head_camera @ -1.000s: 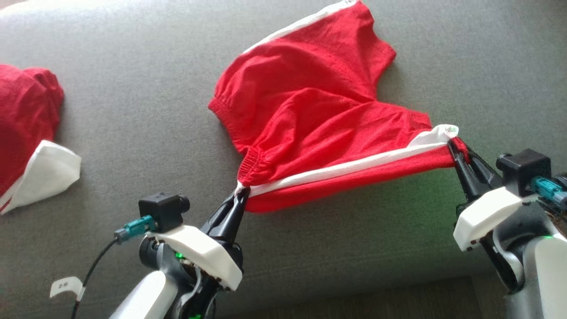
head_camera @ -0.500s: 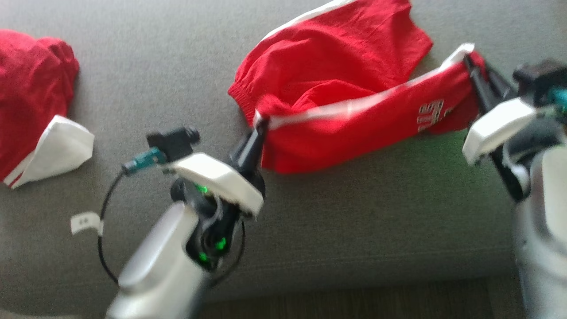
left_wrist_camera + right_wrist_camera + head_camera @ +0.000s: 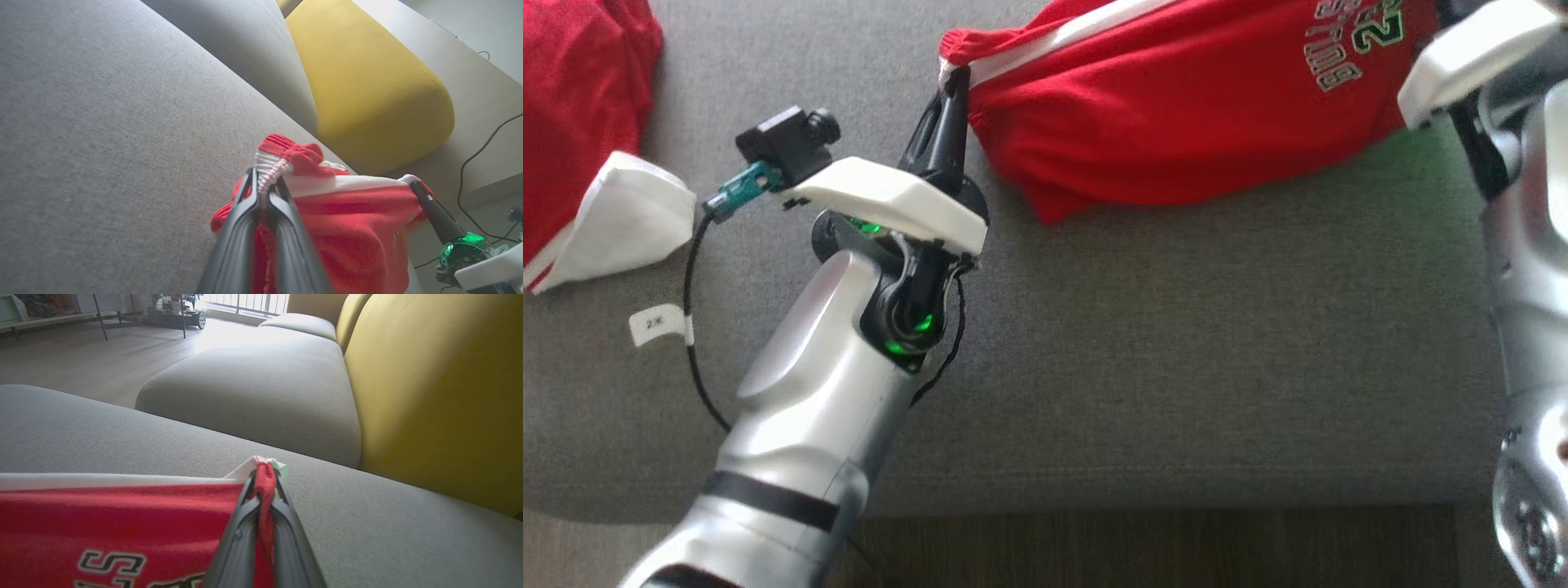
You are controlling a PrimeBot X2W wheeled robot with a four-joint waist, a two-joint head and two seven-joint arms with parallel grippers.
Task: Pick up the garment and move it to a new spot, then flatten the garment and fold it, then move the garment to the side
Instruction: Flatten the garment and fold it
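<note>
The garment (image 3: 1176, 122) runs past the head view's top edge; its lettering (image 3: 1331, 61) is cropped there.

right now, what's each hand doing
Left hand: closed, gripping the red garment at its elastic corner.
Right hand: closed, gripping the red garment's other corner.
</note>
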